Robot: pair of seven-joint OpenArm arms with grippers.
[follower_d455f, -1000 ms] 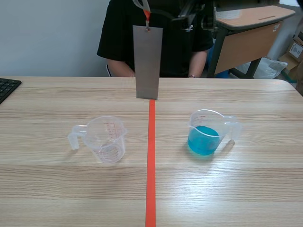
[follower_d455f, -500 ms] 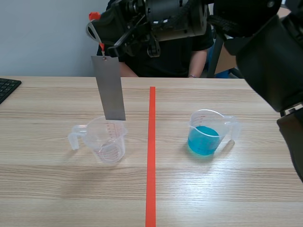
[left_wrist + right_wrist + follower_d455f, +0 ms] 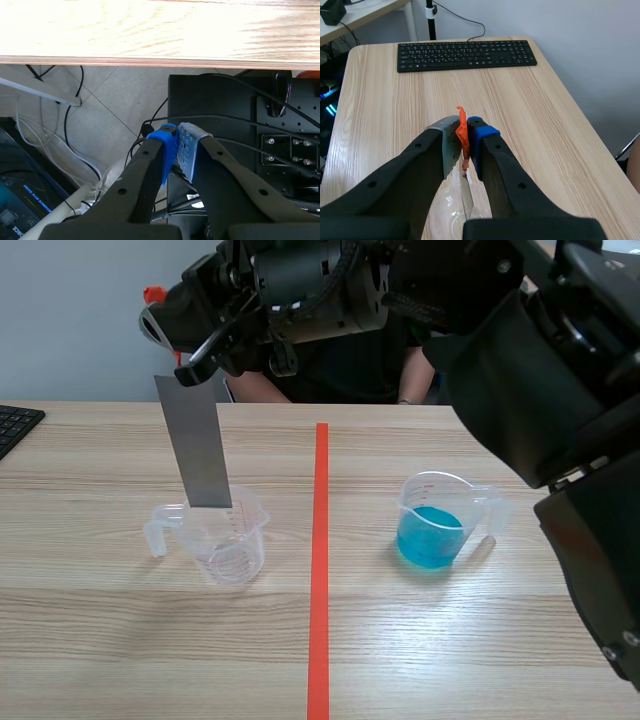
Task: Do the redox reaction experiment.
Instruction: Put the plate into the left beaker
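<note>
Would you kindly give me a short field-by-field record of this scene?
right gripper: shut on the orange tag atop the metal strip
metal strip: hangs with lower end at empty cup's rim
empty cup: left of tape line
blue cup: right of tape line, holds blue liquid
left gripper: shut on nothing, below table edge

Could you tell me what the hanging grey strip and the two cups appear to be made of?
The grey strip is probably metal: thin, flat, with a dull, even sheen. The empty cup and the cup of blue liquid look like clear plastic: see-through walls, moulded handles, printed scale marks.
</note>
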